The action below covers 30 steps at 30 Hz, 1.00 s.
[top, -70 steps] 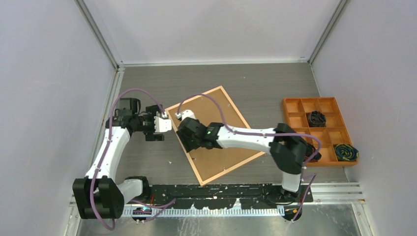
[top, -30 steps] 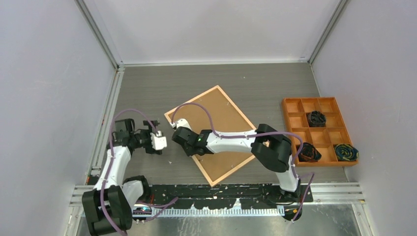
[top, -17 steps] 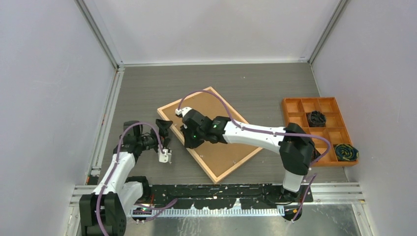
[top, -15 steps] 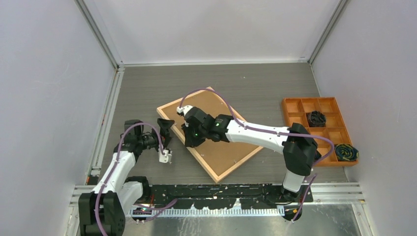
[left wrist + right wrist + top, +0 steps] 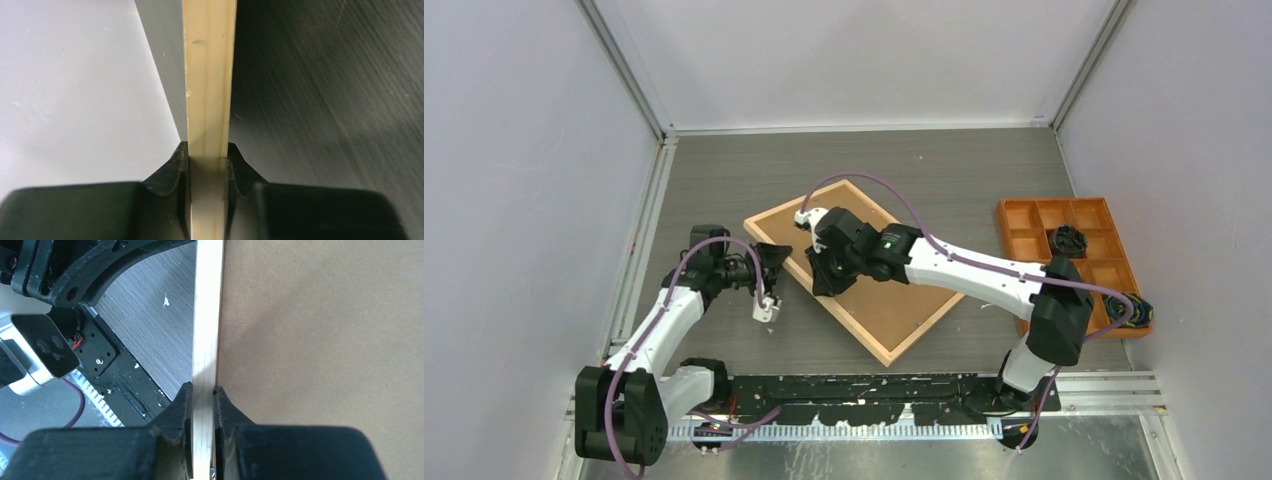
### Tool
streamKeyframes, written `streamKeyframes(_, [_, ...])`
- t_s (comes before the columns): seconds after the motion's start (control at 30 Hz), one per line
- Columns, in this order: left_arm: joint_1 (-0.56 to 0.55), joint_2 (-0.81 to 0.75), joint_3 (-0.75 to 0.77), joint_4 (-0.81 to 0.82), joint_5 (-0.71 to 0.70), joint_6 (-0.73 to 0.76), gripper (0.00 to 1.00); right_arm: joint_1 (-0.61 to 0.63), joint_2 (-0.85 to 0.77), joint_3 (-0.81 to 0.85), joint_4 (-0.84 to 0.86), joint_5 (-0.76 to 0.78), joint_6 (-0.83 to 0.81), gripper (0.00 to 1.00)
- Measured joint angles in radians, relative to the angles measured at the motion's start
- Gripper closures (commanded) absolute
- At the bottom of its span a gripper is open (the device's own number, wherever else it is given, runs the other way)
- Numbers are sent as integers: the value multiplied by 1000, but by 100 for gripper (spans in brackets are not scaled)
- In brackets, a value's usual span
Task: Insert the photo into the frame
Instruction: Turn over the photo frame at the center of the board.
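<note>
Near the middle of the grey table (image 5: 724,170), the thin light-wood rectangular picture frame (image 5: 925,331) sits askew, with the plain brown board back of the photo (image 5: 884,305) filling its centre. The left gripper (image 5: 207,150) pinches the frame's wooden border at its left edge. The right gripper (image 5: 202,388) clamps the border too, just beside the board.

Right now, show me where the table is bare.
Widest bare table is the far strip between the frame and the back wall. A smaller patch lies between frame and orange compartment tray, beyond the right arm. Crowded: the frame's near-left edge, where left claw and right claw both clamp it.
</note>
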Motion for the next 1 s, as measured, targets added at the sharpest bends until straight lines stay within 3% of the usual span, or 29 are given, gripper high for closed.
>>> streamKeyframes(0.2, [-28,-6,58,-26,-3,-2,100,-3,-67,8,-41,62,-28,44])
streamKeyframes(0.23, [-28,-8,61,-32,-10,-1,100,2,-87,9,-51,91,-41,9])
streamKeyframes(0.27, [-28,-13,62,-40,-15,-4,100,4,-117,8,-60,119,-58,1])
streamKeyframes(0.47, [-34,-59,134,-164,-45,-49,100,-1,-390,4,-56,280,-127,0])
streamKeyframes(0.6, [-37,-78,210,-273,-74,-92,100,8,-457,48,-98,337,-159,0])
streamKeyframes(0.87, [-39,-66,393,-464,-133,-211,100,279,-290,214,-333,438,-292,0])
streamKeyframes(1.0, [-39,-68,400,-479,-138,-243,100,379,-198,234,-418,524,-349,1])
